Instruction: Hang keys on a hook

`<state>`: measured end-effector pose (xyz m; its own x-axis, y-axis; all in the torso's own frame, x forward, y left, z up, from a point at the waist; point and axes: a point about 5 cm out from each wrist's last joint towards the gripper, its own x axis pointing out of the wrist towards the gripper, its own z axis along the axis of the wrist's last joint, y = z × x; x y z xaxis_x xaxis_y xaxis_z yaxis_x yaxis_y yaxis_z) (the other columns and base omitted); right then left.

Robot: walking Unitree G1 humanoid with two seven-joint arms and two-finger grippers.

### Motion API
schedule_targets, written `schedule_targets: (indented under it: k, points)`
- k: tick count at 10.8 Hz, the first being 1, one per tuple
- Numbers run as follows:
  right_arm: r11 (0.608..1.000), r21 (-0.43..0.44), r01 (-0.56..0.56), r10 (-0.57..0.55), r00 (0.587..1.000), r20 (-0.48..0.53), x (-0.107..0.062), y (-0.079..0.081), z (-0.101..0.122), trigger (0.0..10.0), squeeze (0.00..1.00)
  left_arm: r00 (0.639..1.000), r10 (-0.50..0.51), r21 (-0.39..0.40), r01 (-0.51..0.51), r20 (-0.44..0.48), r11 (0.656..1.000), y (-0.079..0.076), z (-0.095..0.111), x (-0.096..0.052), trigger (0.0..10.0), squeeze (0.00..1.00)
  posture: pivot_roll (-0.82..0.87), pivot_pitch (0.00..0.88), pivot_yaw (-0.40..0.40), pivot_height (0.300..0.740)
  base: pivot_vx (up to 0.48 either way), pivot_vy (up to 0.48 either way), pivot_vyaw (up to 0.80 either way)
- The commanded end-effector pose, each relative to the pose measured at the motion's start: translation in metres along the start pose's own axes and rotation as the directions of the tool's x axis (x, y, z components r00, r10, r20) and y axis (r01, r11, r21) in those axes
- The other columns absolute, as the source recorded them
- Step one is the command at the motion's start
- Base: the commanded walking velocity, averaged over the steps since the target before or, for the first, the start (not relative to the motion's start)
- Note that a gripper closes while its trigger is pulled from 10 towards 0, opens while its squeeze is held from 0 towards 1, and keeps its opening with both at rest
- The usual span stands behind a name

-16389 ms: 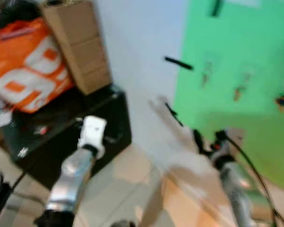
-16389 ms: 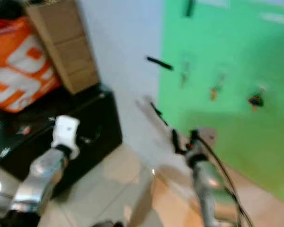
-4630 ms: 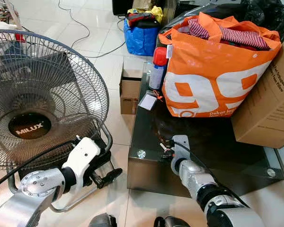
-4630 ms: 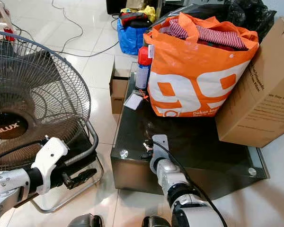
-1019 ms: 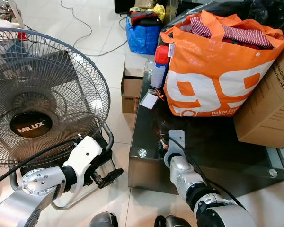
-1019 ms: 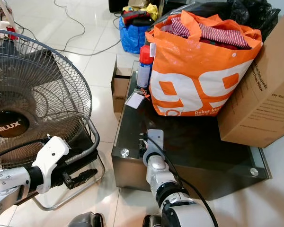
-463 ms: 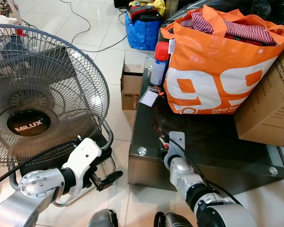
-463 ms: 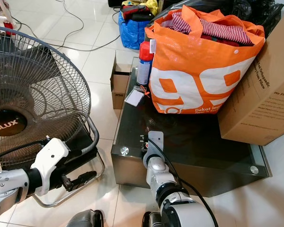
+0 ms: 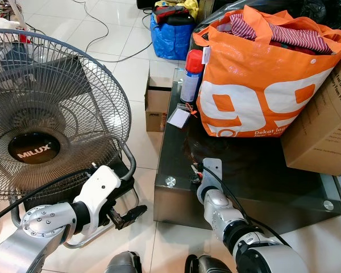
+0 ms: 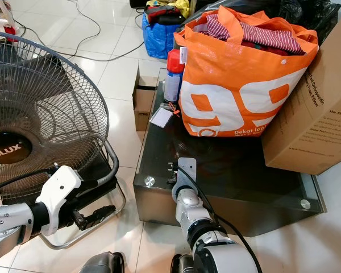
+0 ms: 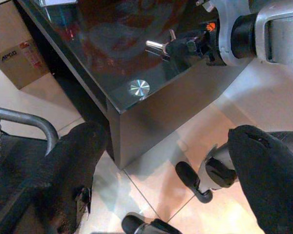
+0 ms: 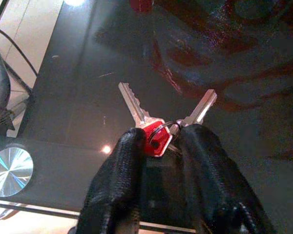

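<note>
Keys (image 12: 154, 130) in the air near the front edge of a black glass table (image 9: 261, 187), with the right gripper (image 12: 156, 146) holding them

Right gripper is reaching down over the table's front edge, close to its left front corner; its two black fingers (image 12: 119, 161) are sitting narrowly apart on either side of the red key head and ring, holding them, while two silver blades are fanning out in the air above the glass. Left gripper (image 9: 129, 215) is hanging low beside the table's left end, in front of a standing fan (image 9: 51, 114), its fingers spread wide and holding nothing. Orange bag (image 9: 261, 79), a cardboard box (image 9: 324, 119) and a spray can (image 9: 190, 77) are standing along the table's back edge
</note>
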<state>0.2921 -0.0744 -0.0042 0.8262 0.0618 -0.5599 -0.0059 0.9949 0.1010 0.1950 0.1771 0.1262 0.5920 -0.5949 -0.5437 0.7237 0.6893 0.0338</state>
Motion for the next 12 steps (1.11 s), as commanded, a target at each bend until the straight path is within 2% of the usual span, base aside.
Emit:
schedule_targets:
  k: [1, 7, 10, 12]
  points:
    - [0.998, 0.026, -0.049, 0.050, 0.999, -0.004, -0.001, 0.022, 0.004, 0.0, 0.00, 1.000, 0.004, 0.009, -0.004, 0.005, 1.000, -0.002, 0.002, -0.003, 10.0, 0.35, 0.20, 0.163, -0.064, 0.740, 0.000, 0.000, 0.00]
    - [0.998, 0.041, -0.046, 0.045, 0.999, 0.016, 0.001, 0.017, 0.010, 0.0, 0.00, 1.000, 0.012, 0.014, -0.012, 0.013, 1.000, 0.001, 0.003, 0.000, 10.0, 0.35, 0.19, 0.120, -0.064, 0.740, 0.000, 0.000, 0.00]
    - [0.990, 0.065, -0.128, 0.120, 0.987, 0.111, 0.004, 0.002, 0.032, 0.0, 0.00, 0.994, 0.067, -0.006, -0.067, 0.082, 0.998, 0.010, 0.007, 0.011, 10.0, 0.35, 0.15, 0.000, -0.075, 0.740, 0.000, 0.000, 0.00]
    - [0.980, 0.026, -0.197, 0.189, 0.965, 0.183, 0.002, -0.011, 0.042, 0.0, 0.00, 0.981, 0.139, -0.047, -0.134, 0.135, 0.990, 0.018, 0.009, 0.019, 10.0, 0.34, 0.13, 0.000, -0.084, 0.740, 0.000, 0.000, 0.00]
